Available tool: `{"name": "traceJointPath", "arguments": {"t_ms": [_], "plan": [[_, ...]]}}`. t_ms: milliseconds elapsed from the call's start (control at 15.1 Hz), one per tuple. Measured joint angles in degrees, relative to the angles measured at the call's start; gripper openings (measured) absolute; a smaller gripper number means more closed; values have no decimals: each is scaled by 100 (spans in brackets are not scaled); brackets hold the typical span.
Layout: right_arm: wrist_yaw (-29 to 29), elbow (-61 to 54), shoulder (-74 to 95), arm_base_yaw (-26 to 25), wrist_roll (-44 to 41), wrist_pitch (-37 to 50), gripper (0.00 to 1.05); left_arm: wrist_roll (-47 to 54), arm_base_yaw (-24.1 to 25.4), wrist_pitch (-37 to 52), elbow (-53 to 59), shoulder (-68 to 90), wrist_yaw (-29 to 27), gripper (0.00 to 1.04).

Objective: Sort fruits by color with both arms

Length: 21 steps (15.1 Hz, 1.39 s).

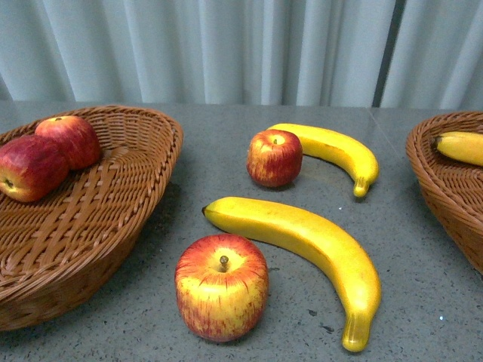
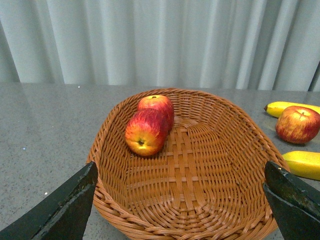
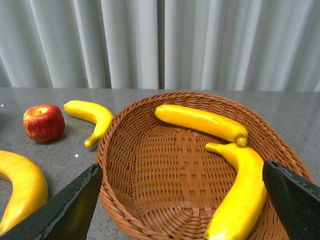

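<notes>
On the grey table lie a near apple, a far apple, a large banana and a far banana. The left wicker basket holds two red apples, also in the left wrist view. The right wicker basket holds two bananas. My left gripper is open and empty in front of the left basket. My right gripper is open and empty in front of the right basket. Neither arm shows in the front view.
A pale pleated curtain hangs behind the table. The far apple and far banana lie between the two baskets. Bare grey tabletop lies between the large banana and the right basket.
</notes>
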<state>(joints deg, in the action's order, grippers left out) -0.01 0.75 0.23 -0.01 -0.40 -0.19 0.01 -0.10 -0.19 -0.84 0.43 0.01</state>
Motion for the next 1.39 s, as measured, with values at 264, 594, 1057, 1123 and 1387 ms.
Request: {"name": "traceJointPath", "arguments": {"t_ms": [264, 594, 1057, 1123, 1387], "plan": [[0, 0, 0, 0, 0, 0, 98, 0, 0, 0, 0, 0, -2, 98], [0, 0, 0, 0, 0, 0, 98, 0, 0, 0, 0, 0, -2, 98], [2, 0, 0, 0, 17, -9, 98, -645, -1388, 855, -1609, 3163, -2347, 98], [2, 0, 0, 0, 15, -2, 98, -479, -1617, 1397, -2046, 4039, -1888, 98], [2, 0, 0, 0, 17, -4, 98, 103, -2380, 1478, -3073, 6373, -496, 98]]}}
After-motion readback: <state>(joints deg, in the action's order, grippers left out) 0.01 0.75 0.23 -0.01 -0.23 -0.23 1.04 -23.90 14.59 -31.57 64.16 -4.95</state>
